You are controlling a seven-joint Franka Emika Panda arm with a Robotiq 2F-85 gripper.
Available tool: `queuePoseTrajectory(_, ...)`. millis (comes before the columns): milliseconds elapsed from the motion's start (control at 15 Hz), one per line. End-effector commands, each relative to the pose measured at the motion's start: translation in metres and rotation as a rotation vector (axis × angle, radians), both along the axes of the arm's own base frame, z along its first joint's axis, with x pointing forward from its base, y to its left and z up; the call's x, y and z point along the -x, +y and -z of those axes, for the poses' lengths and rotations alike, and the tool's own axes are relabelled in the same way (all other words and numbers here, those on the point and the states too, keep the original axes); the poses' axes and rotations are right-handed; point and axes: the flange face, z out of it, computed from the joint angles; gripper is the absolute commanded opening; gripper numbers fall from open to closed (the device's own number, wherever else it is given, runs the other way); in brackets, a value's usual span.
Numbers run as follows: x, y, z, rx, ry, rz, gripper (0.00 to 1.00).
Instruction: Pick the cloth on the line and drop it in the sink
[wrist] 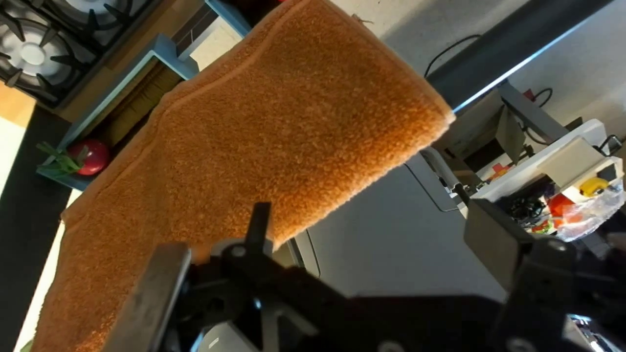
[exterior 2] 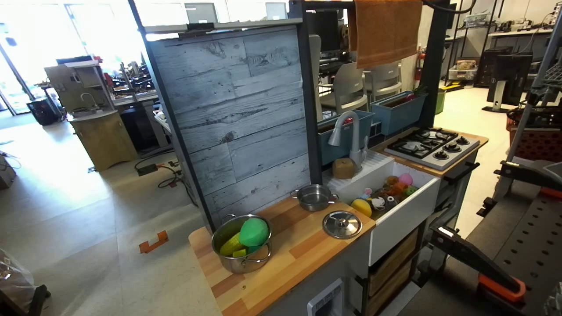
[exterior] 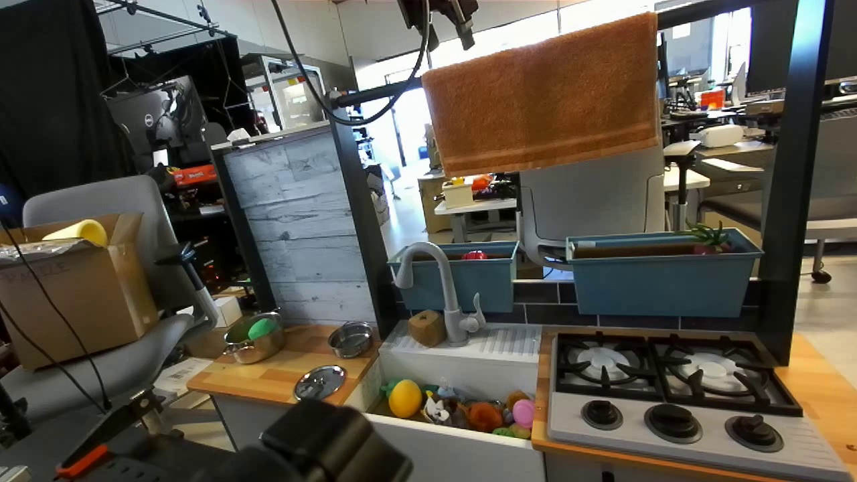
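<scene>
In an exterior view, a large orange-brown rectangular towel of soft fabric (exterior: 542, 100) hangs over a long, straight dark bar (exterior: 693, 12). Toward its ten o'clock, just above its upper edge, shows a black two-fingered claw (exterior: 450, 43). The wrist view has the claw spread wide, its fingers well apart and holding nothing; whether either one touches the towel cannot be told. Below the towel, between six and seven o'clock, lies a white rectangular sink (exterior: 462, 448) with small toys (exterior: 483, 416) inside, among them a yellow rounded piece (exterior: 406, 399) and a pink ball (exterior: 523, 413). At the sink's twelve o'clock rises a curved grey faucet (exterior: 448, 288), with a brown rounded block (exterior: 426, 328) just beside its base. At the towel's five o'clock sits a black-grated grey stove (exterior: 633, 410). Two oblong blue-grey planters (exterior: 663, 288) stand behind, one beyond the faucet and one beyond the stove. From the sink, between nine and ten o'clock, a light wooden bench (exterior: 261, 380) carries a round steel pot (exterior: 268, 349) with green and yellow toy pieces (exterior 2: 253, 232) inside, a shallow steel pan (exterior: 351, 343) and a shiny round metal lid (exterior: 320, 383). Beyond these stands an upright grey-white wood-grain panel (exterior: 294, 207).
</scene>
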Motion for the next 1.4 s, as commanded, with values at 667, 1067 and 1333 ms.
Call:
queuePoseTrajectory(667,-0.029,-0.008,0.005,-0.035,0.146,0.021,0.54)
queuePoseTrajectory(1067,-0.026,-0.014,-0.007,-0.039,0.150,0.022,0.10)
queuePoseTrajectory(1333,-0.016,-0.011,-0.016,-0.040,0.144,-0.006,0.00)
